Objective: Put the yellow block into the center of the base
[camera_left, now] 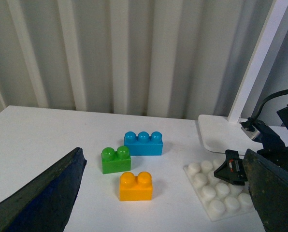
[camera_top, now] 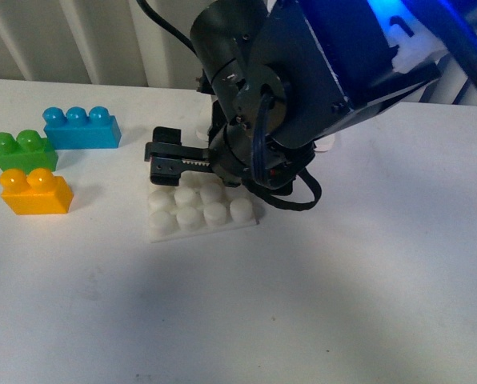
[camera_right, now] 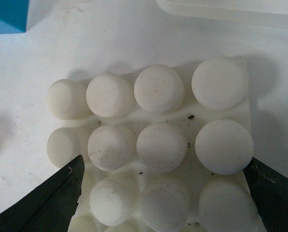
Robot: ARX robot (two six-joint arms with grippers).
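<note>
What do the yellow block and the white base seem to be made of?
The yellow block looks like smooth, glossy moulded plastic: its studs carry highlights. The base seems a whitish, translucent plastic with a duller finish; dark specks sit between its studs.

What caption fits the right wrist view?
Right gripper, open and empty, poised over the white studded base.

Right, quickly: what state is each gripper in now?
Left gripper: jaws open, holding nothing.
Right gripper: jaws open, empty, over the flat white translucent studded plastic base.
</note>
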